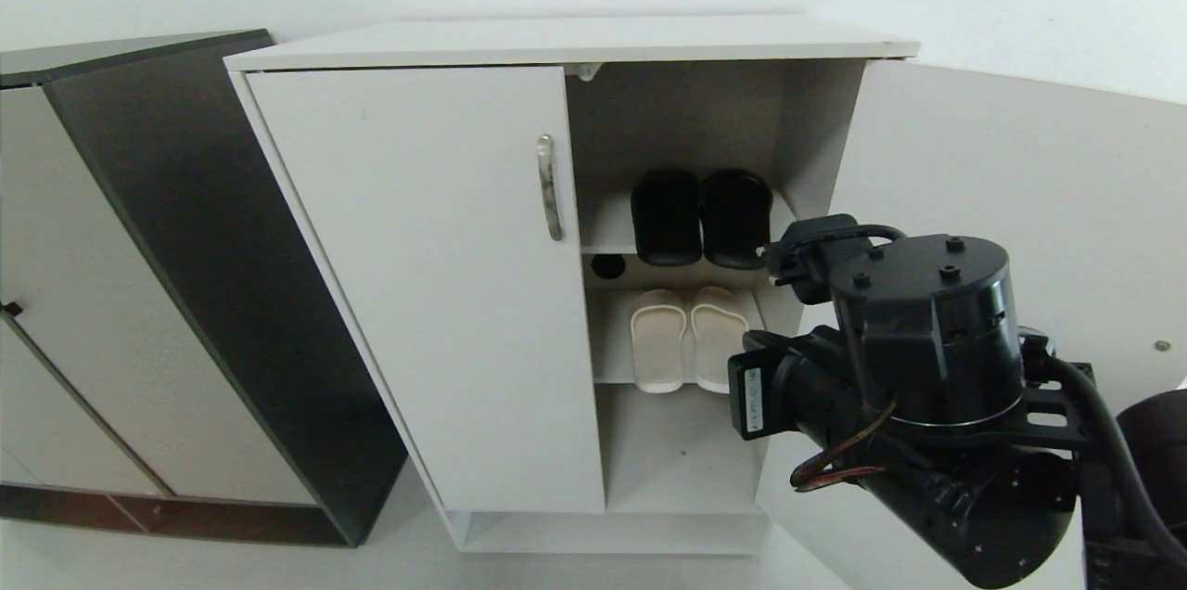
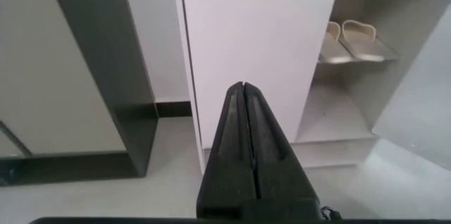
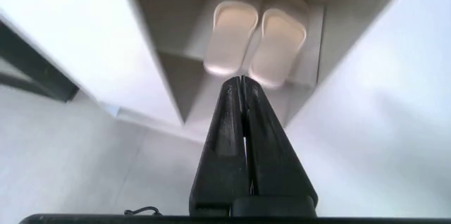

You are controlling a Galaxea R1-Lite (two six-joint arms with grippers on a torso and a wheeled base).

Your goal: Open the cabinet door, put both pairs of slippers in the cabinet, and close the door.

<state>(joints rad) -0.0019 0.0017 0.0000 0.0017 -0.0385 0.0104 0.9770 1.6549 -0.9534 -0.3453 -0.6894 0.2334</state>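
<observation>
The white cabinet [image 1: 575, 43] has its left door [image 1: 427, 284] closed, with a metal handle [image 1: 549, 186] at its inner edge. Its right side stands open. A black pair of slippers [image 1: 702, 217] lies on the upper shelf and a white pair [image 1: 688, 339] on the middle shelf, toes inward. My right gripper [image 3: 243, 79] is shut and empty, low in front of the white slippers [image 3: 257, 34]. My left gripper [image 2: 243, 86] is shut and empty, facing the closed door's lower part, with the white slippers [image 2: 356, 39] off to one side.
The pale panel [image 1: 1001, 200] to the right of the opening looks like the swung-open right door. A dark-sided cabinet [image 1: 185, 247] stands close on the left. The bottom shelf [image 1: 677, 460] holds nothing. Bare floor lies in front.
</observation>
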